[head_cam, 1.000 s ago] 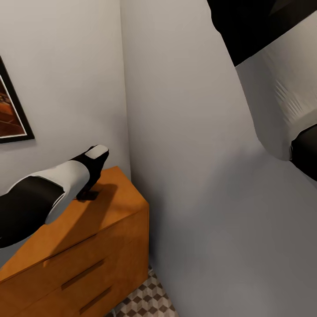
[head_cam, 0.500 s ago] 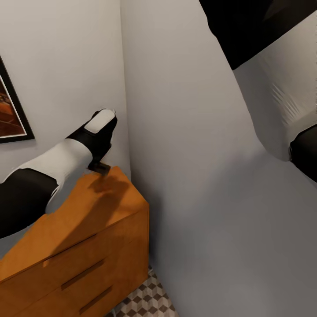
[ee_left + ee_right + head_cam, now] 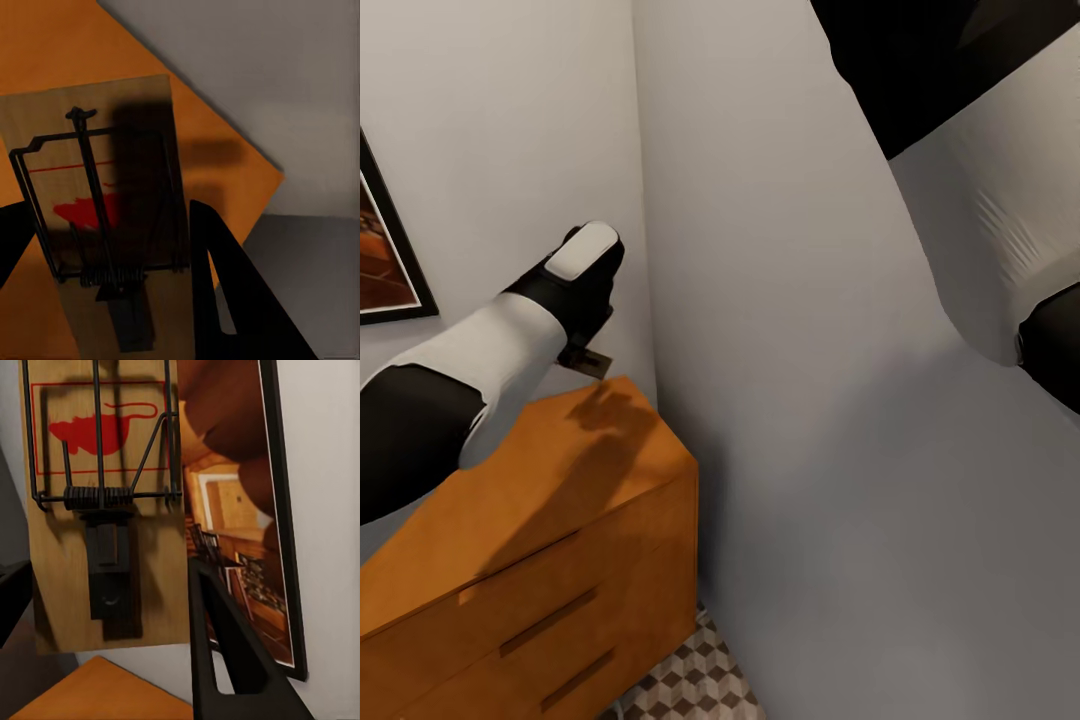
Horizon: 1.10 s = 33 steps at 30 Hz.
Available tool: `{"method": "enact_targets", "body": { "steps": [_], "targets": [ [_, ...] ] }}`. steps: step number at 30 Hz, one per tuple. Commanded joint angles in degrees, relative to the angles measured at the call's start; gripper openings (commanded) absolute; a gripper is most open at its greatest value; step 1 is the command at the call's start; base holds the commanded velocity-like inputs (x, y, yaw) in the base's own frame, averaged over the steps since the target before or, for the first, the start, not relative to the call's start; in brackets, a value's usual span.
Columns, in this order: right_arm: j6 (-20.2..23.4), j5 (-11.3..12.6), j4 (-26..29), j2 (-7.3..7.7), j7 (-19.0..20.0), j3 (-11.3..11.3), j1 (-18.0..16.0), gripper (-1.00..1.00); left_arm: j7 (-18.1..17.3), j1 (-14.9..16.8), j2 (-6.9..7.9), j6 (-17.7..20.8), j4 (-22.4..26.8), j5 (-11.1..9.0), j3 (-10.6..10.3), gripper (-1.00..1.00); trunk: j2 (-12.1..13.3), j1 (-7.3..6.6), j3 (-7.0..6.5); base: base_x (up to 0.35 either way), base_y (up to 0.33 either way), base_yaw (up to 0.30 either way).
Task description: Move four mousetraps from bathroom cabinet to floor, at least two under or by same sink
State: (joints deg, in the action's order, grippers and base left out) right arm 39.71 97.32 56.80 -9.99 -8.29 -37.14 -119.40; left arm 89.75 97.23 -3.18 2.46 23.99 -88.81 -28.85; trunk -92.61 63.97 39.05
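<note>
The orange-brown cabinet (image 3: 550, 520) stands in the corner against the grey wall (image 3: 780, 300), a framed picture (image 3: 385, 260) hanging to its side and a patch of cube-patterned floor (image 3: 695, 685) at its foot. My left hand (image 3: 588, 352) hovers above the cabinet top, clamped on a mousetrap (image 3: 97, 217), I judge so it clears the edge on the way down. My right hand (image 3: 105, 607) is clamped on a second mousetrap (image 3: 105, 502), held up near the picture. Both are flat wooden plates with black wire, a coil spring and a red mouse print.
</note>
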Motion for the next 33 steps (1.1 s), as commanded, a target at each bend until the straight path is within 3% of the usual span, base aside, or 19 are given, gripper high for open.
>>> {"method": "enact_targets", "body": {
  "steps": [1,14,23,27,31,32,33],
  "targets": [
    [0.02,0.77,0.07,-0.01,-0.57,-0.12,-0.04,-1.0,0.25,0.11,0.09,0.6,0.05,-0.48,-0.5,-1.0,-0.02,-0.01,0.07,-0.16,-0.027,0.0],
    [-1.39,0.77,0.01,-0.01,-0.55,-1.94,-0.04,-1.0,0.25,0.15,0.8,0.62,-0.11,-1.01,-0.43,-1.0,-0.02,-0.01,0.07,-0.307,0.062,0.0],
    [-1.54,0.74,0.21,-0.01,-0.52,-3.4,-0.04,-1.0,0.25,0.09,0.91,0.62,-0.2,-0.94,-0.49,-1.0,-0.02,-0.01,0.07,-0.044,0.02,0.0],
    [-1.24,0.61,4.19,-0.01,-1.41,-3.56,-0.04,-1.0,0.25,0.08,0.94,0.72,-0.08,-0.86,-0.5,-1.0,-0.02,-0.01,0.07,-0.001,0.0,0.0],
    [-1.39,0.67,5.24,-0.01,-2.96,-4.1,0.01,-1.0,0.25,0.07,0.97,5.58,-0.15,-0.78,-0.59,-1.0,-0.02,-0.01,0.07,0.0,0.0,0.0],
    [-1.6,0.63,5.31,-0.01,-3.11,-5.49,0.77,-1.0,0.25,0.06,0.96,6.56,-0.11,-0.71,-0.65,-1.0,-0.02,-0.01,0.07,-0.036,0.0,0.0],
    [-1.87,0.59,5.25,-0.01,-3.33,-8.48,1.91,-1.0,0.25,0.06,0.81,7.08,0.32,-0.6,-0.86,-1.0,-0.02,-0.01,0.07,-0.316,0.0,0.0]
  ]
}}
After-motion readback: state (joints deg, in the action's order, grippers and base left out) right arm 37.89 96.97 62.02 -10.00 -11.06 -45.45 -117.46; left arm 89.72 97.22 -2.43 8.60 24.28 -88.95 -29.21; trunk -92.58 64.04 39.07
